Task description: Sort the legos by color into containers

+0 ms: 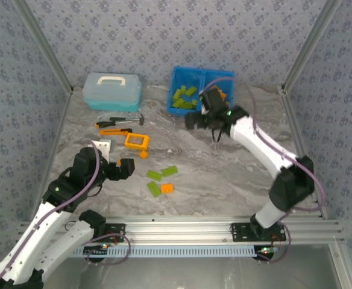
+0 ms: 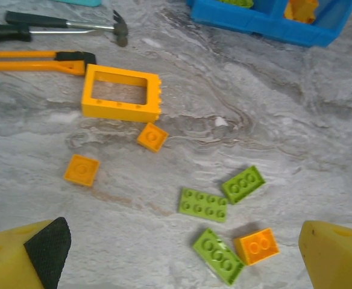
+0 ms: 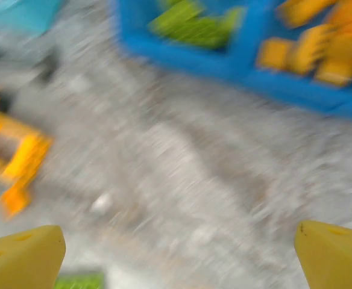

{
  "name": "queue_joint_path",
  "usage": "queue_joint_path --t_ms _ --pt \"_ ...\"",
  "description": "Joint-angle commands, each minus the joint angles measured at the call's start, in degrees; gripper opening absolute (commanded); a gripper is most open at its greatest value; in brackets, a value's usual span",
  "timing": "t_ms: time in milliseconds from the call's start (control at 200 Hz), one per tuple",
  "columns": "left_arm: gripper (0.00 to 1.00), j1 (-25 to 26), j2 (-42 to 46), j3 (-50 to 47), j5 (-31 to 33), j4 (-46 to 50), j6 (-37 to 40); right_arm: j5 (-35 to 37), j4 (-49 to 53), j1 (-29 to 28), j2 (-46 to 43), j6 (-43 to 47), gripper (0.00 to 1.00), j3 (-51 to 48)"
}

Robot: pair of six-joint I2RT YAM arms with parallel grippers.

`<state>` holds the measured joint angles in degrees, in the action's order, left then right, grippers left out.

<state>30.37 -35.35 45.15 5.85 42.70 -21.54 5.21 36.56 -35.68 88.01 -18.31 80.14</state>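
Odds and ends we find on the grey marbled tabletop (image 1: pixel 236 180)

At the back left we see a pale blue lidded box (image 1: pixel 112 90) with a white handle on top, standing close to the patterned wall (image 1: pixel 164 30). Just in front of it lies a small hammer (image 1: pixel 120 121) with a black handle, its head to the right. On its near side lies an orange-and-black hand tool (image 1: pixel 115 130), roughly parallel to it. Nearer still we find an orange window-frame brick. An aluminium rail (image 1: pixel 182 227) runs along the near edge.
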Motion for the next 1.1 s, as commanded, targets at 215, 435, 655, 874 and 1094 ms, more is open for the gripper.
queue_joint_path --t_ms 215,435,655,874,1094 --pt "0.99 0.0 0.9 -0.4 1.5 -2.7 6.4 -8.3 -3.1 -23.4 -6.3 22.3 0.96 -21.4" --pt "0.99 0.0 2.1 -1.1 1.5 -2.4 4.3 -7.9 -17.8 -26.6 -2.9 46.5 0.98 -29.5" --pt "0.99 0.0 5.2 -2.3 3.5 -1.4 3.2 -11.9 -15.0 -25.3 7.7 60.6 0.97 -24.7" --pt "0.99 0.0 6.5 -2.3 5.7 0.0 2.2 -15.7 -18.4 -24.6 14.2 60.5 0.93 -21.2" --pt "0.99 -0.1 6.9 -2.3 5.2 0.0 2.2 -16.6 -16.0 -24.5 19.3 58.6 0.56 -16.6"
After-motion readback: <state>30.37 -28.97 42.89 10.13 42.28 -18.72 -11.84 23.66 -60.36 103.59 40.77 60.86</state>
